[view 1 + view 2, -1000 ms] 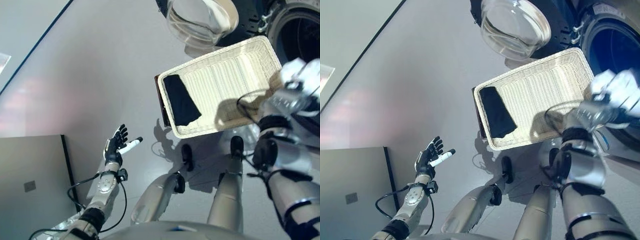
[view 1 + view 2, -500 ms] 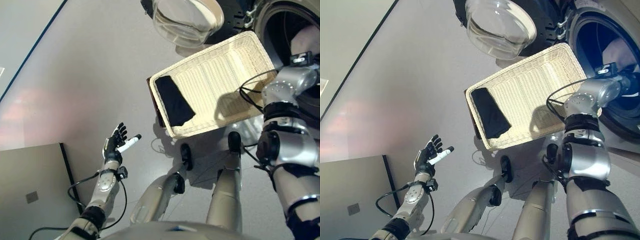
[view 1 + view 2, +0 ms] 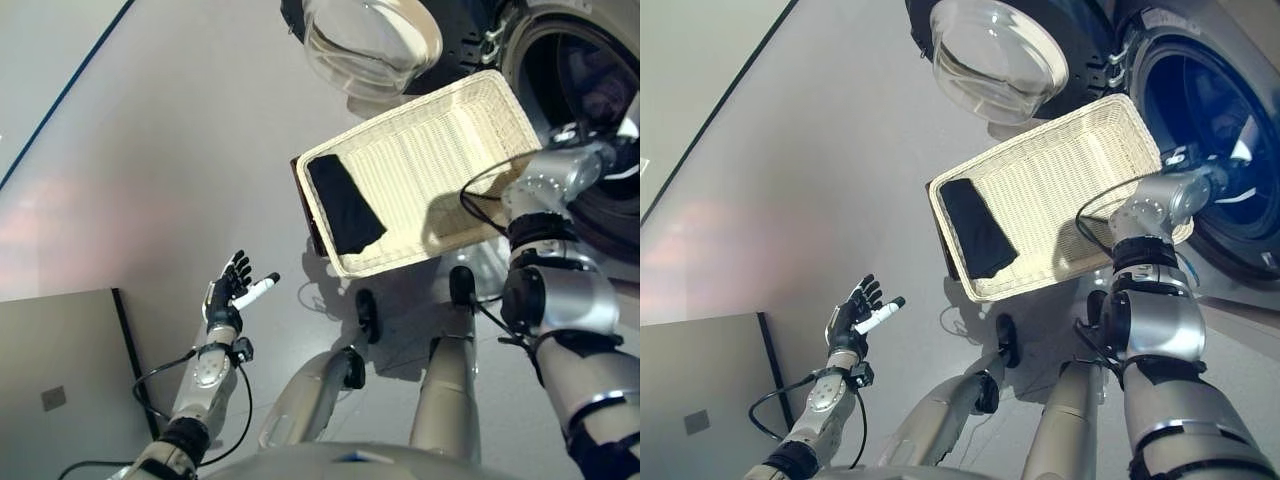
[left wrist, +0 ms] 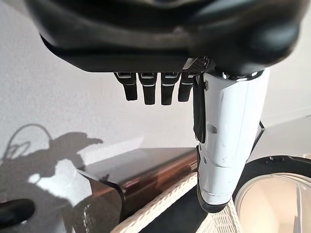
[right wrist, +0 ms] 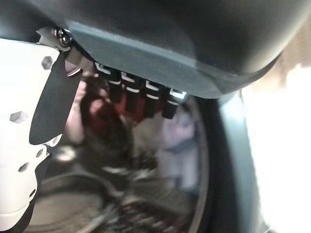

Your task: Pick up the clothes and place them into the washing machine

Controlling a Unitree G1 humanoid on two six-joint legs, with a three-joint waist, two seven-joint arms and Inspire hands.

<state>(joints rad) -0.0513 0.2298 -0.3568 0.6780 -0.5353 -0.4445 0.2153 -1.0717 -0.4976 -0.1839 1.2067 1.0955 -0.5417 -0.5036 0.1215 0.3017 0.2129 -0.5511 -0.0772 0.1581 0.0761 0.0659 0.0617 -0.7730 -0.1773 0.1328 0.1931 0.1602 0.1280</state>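
Observation:
A white wicker basket (image 3: pixel 440 150) stands on a dark stand before the washing machine's open drum (image 3: pixel 1210 110). One black cloth (image 3: pixel 345 205) lies flat at the basket's left end. My right hand (image 3: pixel 1205 178) reaches past the basket's right corner into the drum mouth. In its wrist view the right hand (image 5: pixel 170 39) has straight fingers with nothing between them. Beyond them, reddish and pale clothes (image 5: pixel 146 136) lie in the drum. My left hand (image 3: pixel 232 290) hangs open over the floor at the lower left, apart from the basket.
The machine's round glass door (image 3: pixel 370 45) stands swung open behind the basket. A dark stand (image 4: pixel 126 179) holds the basket above the floor. A grey cabinet (image 3: pixel 50 380) fills the lower left corner. A blue line (image 3: pixel 60 100) crosses the floor at the far left.
My right hand went from in front of the drum, with a white cloth in it, into the drum mouth; the cloth is no longer in the hand. The camera shifted slightly.

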